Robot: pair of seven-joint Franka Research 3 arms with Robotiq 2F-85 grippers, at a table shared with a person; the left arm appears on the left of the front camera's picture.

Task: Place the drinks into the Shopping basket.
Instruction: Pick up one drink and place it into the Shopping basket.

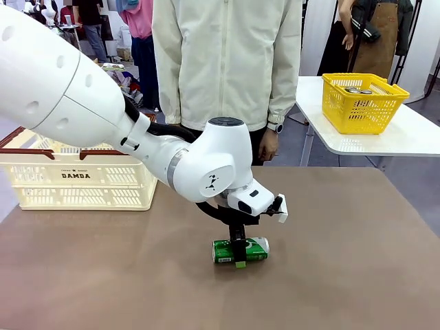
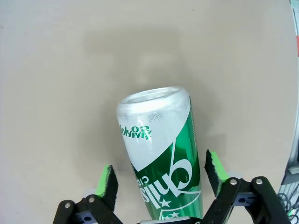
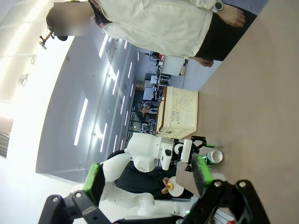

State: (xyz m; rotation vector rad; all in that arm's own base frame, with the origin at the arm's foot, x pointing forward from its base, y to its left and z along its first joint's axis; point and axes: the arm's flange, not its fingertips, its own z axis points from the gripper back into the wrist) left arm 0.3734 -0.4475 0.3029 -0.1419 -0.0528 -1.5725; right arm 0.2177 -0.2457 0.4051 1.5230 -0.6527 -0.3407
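Item: green can (image 1: 240,250), one of the drinks. It lies on its side on the table (image 1: 344,275), about midway between the left and right edges and somewhat toward the near edge, silver end toward the right edge. A can on its side offers only its round flank, which likely explains the approach from straight above.

Left gripper (image 1: 240,253): lowered over the can, one finger on each long side. In the left wrist view the green pads (image 2: 107,184) flank the can (image 2: 161,163) with a sliver of table visible on both sides. The jaws are apart and not yet clamped. The grip sits across the lettered middle, probably so the can hangs level when lifted.

Shopping basket (image 1: 82,180): cream, dark rim, open top, at the far left corner. That is the left arm's side, so this arm is the sensible carrier.

Right gripper (image 3: 147,175): jaws apart, nothing between them, held off the table and apparently kept clear.

Person (image 1: 227,62): stands at the far edge, hands down.

Yellow basket (image 1: 361,103): on a separate white table beyond the far right corner, not the target.
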